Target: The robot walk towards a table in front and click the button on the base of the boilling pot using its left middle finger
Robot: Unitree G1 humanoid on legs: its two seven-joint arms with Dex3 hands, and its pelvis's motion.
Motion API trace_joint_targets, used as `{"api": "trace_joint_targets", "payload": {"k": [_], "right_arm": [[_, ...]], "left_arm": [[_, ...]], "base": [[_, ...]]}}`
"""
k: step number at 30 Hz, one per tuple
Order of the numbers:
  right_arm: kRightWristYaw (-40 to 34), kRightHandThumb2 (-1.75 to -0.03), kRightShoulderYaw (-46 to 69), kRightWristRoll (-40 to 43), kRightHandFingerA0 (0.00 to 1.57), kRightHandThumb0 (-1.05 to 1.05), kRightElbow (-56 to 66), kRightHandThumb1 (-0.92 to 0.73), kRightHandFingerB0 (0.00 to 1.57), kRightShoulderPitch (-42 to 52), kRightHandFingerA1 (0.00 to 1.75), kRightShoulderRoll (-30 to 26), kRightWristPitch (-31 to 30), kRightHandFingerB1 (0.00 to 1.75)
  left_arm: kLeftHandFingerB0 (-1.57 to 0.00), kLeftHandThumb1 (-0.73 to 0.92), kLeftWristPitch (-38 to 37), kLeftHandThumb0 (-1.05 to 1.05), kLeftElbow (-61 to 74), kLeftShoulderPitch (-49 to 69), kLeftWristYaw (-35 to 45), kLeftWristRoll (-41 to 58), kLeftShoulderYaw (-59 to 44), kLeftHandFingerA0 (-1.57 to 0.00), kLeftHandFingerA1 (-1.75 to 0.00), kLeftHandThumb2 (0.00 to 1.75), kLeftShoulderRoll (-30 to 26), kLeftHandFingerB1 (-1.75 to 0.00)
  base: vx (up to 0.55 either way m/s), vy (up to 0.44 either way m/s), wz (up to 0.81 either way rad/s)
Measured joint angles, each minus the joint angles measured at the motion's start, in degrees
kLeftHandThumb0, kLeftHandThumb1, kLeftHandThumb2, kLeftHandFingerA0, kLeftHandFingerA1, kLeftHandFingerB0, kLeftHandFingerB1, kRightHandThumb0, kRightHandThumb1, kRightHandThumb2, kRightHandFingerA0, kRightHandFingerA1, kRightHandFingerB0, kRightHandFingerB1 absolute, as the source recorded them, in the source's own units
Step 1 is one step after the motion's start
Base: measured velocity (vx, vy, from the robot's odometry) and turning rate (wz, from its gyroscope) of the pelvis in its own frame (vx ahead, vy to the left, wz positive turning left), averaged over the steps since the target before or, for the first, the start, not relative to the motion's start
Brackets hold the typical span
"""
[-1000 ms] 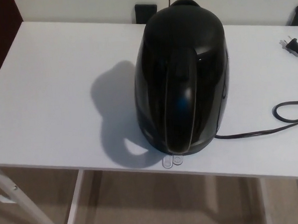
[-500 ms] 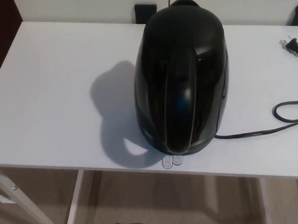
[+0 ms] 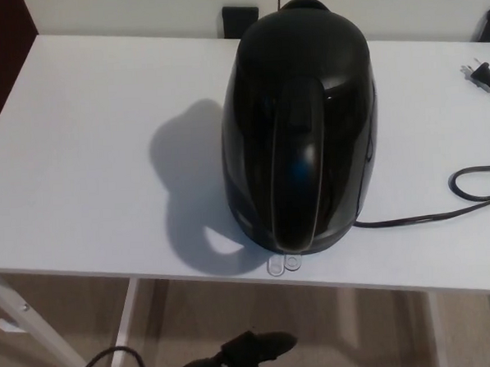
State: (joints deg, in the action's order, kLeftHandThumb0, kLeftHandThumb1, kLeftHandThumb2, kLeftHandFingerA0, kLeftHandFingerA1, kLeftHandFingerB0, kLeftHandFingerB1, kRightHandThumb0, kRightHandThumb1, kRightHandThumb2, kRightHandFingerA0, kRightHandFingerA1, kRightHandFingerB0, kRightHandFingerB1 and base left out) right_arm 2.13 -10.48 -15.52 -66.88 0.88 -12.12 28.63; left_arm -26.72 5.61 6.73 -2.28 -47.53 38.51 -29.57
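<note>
Boiling pot (image 3: 300, 127) sits at the desk (image 3: 87, 151) front edge, cord (image 3: 444, 210) trailing right; left hand (image 3: 242, 356) below the edge, finger spread impossible to tell.

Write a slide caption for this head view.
Black kettle on white table, unplugged cord alongside; left hand rising below the edge.

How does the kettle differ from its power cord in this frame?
The kettle is a bulky, glossy body standing upright; the power cord is thin and matte, lying flat in a loop. The kettle sits near the table's front edge by the middle; the cord trails to the right edge, its plug lying loose on the table. Both are black.
</note>
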Motion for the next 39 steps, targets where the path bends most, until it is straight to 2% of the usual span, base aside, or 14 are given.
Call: {"api": "trace_joint_targets", "payload": {"k": [6, 7, 8, 9, 10, 16, 18, 22, 23, 25, 27, 28, 37, 39], "right_arm": [[0.74, -0.57, 0.04, 0.03, 0.64, -0.45, 0.15, -0.56, 0.56, -0.32, 0.65, -0.04, 0.67, 0.47], [0.91, -0.82, 0.11, 0.08, 0.57, -0.48, 0.19, -0.45, 0.44, -0.34, 0.66, -0.04, 0.76, 0.56], [1.05, -0.57, 0.18, 0.11, 0.56, -0.46, 0.22, -0.58, 0.45, -0.34, 0.49, -0.04, 0.82, 0.40], [1.21, -0.80, 0.25, 0.14, 0.48, -0.52, 0.24, -0.46, 0.37, -0.38, 0.58, -0.04, 0.85, 0.51], [1.33, -0.57, 0.30, 0.14, 0.52, -0.49, 0.25, -0.59, 0.43, -0.46, 0.47, -0.05, 0.85, 0.39], [1.86, -0.60, 0.33, 0.11, 0.51, -0.58, 0.24, -0.63, 0.46, -1.14, 0.46, -0.44, 0.74, 0.39], [1.99, -0.60, 0.29, 0.06, 0.39, -0.59, 0.24, -0.65, 0.53, -1.41, 0.36, -0.66, 0.56, 0.39], [2.03, -0.61, -0.49, -0.37, 0.65, -0.46, 0.25, -0.69, 0.63, -2.05, 0.55, -1.44, 0.10, 0.46], [2.03, -0.60, -0.67, -0.49, 0.66, -0.42, 0.34, -0.68, 0.62, -2.09, 0.52, -1.66, 0.10, 0.47], [1.96, -0.59, -1.12, -0.88, 0.64, -0.39, 0.80, -0.65, 0.58, -2.10, 0.51, -2.09, 0.10, 0.47], [1.67, -0.58, -1.45, -1.17, 0.61, -0.36, 1.33, -0.65, 0.53, -2.10, 0.48, -2.27, -0.11, 0.44], [1.45, -0.59, -1.54, -1.30, 0.56, -0.32, 1.53, -0.65, 0.47, -2.11, 0.48, -2.27, -0.36, 0.42], [1.08, -0.59, -0.51, -1.24, 0.57, -0.32, 2.19, -0.65, 0.48, -2.23, 0.47, -1.76, -2.60, 0.42], [1.12, -0.58, -0.22, -1.13, 0.57, -0.35, 2.34, -0.65, 0.48, -2.23, 0.46, -1.76, -2.85, 0.41]], "left_arm": [[-0.11, 0.58, 0.01, -0.49, 2.58, -2.05, -2.62, -5.22, 1.50, -0.21, -0.29, 0.60, -1.43, -0.23], [-0.10, 0.59, 0.01, -0.50, 2.98, -2.34, -3.04, -6.04, 1.63, -0.21, -0.30, 0.60, -1.72, -0.23], [0.00, 0.48, 0.01, -0.31, 3.27, -2.59, -3.40, -6.72, 1.71, 0.00, -0.47, 0.99, -1.94, -0.49], [0.00, 0.48, 0.02, -0.31, 3.72, -2.89, -3.80, -7.75, 1.79, -0.01, -0.47, 0.99, -2.20, -0.49], [0.00, 0.47, 0.02, -0.31, 4.21, -3.18, -4.18, -8.68, 1.86, 0.00, -0.47, 0.98, -2.43, -0.49], [0.00, 0.44, 0.05, -0.32, 5.95, -5.01, -6.43, -14.00, 2.17, 0.00, -0.48, 0.96, -3.17, -0.49], [-0.07, 0.59, 0.07, -0.51, 6.14, -5.54, -7.25, -15.75, 2.28, -0.14, -0.28, 0.61, -3.42, -0.19], [0.00, 0.48, 0.28, -0.30, 6.69, -6.58, -8.01, -19.32, 2.41, 0.00, -0.47, 0.98, -3.85, -0.49], [-0.10, 0.60, 0.38, -0.46, 6.67, -6.82, -8.29, -20.11, 2.43, -0.21, -0.30, 0.60, -3.90, -0.23], [-0.10, 0.59, 0.64, -0.44, 6.32, -7.41, -9.41, -22.24, 2.42, -0.22, -0.30, 0.60, -3.95, -0.23], [-0.10, 0.59, 0.70, -0.44, 5.59, -8.05, -10.62, -23.87, 2.38, -0.21, -0.30, 0.60, -3.95, -0.23], [0.00, 0.50, 0.70, -0.29, 5.34, -8.26, -10.98, -24.36, 2.31, 0.00, -0.47, 0.99, -3.94, -0.48], [0.00, 0.51, 1.59, -0.29, 1.00, -10.65, -11.92, -26.63, 0.97, 0.00, -0.48, 1.00, -3.18, -0.49], [-0.04, 0.64, 1.75, -0.43, 0.21, -11.30, -11.90, -26.70, 0.71, -0.14, -0.27, 0.59, -2.92, -0.25]], "base": [[0.00, 0.000, 0.00], [0.00, 0.000, 0.00], [0.00, 0.000, 0.00], [0.00, 0.000, 0.00], [0.00, 0.000, 0.00], [0.00, 0.000, 0.00], [0.00, 0.000, 0.00], [0.00, 0.000, 0.00], [0.00, 0.000, 0.00], [0.00, 0.000, 0.00], [0.00, 0.000, 0.00], [0.00, 0.000, 0.00], [0.00, 0.000, 0.00], [0.00, 0.000, 0.00]]}}
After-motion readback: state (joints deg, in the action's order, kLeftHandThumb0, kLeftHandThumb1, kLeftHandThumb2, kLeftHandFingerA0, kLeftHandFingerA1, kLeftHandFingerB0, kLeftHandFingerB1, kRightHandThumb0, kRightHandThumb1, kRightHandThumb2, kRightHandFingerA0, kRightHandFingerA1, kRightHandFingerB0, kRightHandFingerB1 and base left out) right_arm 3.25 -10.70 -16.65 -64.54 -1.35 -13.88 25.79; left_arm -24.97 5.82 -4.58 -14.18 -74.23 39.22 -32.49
